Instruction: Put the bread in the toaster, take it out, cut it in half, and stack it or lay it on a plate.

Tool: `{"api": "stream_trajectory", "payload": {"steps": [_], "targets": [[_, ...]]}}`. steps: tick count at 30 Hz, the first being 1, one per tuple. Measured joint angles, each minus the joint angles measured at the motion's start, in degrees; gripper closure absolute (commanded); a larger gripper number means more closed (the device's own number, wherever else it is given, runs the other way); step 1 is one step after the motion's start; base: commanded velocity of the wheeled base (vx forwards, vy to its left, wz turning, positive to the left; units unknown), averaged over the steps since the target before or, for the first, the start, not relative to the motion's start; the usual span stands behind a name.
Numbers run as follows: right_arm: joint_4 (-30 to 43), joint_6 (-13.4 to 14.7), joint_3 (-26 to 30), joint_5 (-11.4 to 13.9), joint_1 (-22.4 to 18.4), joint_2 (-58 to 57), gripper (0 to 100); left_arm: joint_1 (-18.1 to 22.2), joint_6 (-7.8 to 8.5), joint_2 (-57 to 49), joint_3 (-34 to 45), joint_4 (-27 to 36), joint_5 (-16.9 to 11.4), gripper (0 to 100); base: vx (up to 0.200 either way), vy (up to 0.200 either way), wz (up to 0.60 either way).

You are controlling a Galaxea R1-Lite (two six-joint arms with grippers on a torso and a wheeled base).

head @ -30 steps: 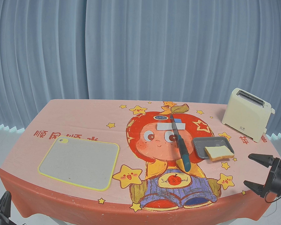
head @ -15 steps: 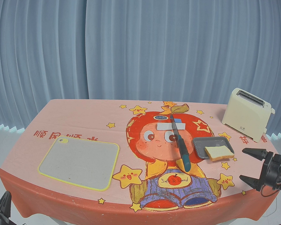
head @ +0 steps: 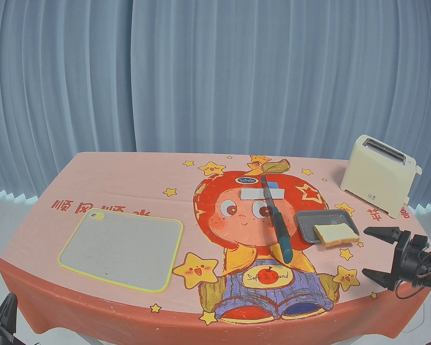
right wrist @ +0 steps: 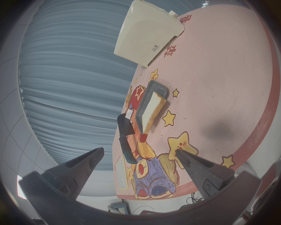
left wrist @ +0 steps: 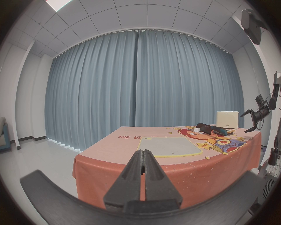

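1. Backdrop & surface: pleated blue-grey curtain (head: 230, 70) behind a worktop (head: 129, 180) w/ salmon cartoon-print cloth.
2. Task object: pale square slice of bread (head: 336, 234), untoasted by the look. It lies flat at the near right corner of the shallow grey rectangular tray (head: 313, 223), w/ one edge overlapping the tray rim.
3. Right end effector (head: 365, 252): fingers spread wide, empty. Sits above the worktop's right edge, near the tray but apart from the bread, tips pointing toward it.
4. Left end effector (left wrist: 142, 152): fingers pressed together, holding nothing. Sits low off the worktop's near left corner, well apart from all task items.
5. Step in hand (judged): approach for the 1st pick-up, bread → toaster.
   - Keep the spread wide until the fingers straddle the slice.
   - Go for the edge that overlaps the rim, where a finger can prob. get under.
   - Squeeze lightly, since soft crumb will likely dent or tear.
   - Lift clear of the rim before swinging toward the toaster.
6. Containers: the tray holds the bread, nothing else seen in it. Cream box-shaped toaster (head: 379, 174) stands at the far right, beyond the tray. Its slot faces up w/ nothing protruding; interior hidden.
7. Other items: knife w/ teal handle (head: 277, 222) just left of the tray; grey cutting board w/ yellow rim (head: 120, 249) at near left.
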Motion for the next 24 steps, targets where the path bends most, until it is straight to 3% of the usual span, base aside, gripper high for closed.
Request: {"api": "stream_trajectory", "payload": {"steps": [24], "targets": [[0.0, -1.2, -1.9, 0.0, -0.2, 5.7, 0, 0.0, 0.00, 0.0, 0.0, 0.0, 0.0, 100, 0.000, 0.000, 0.00]]}}
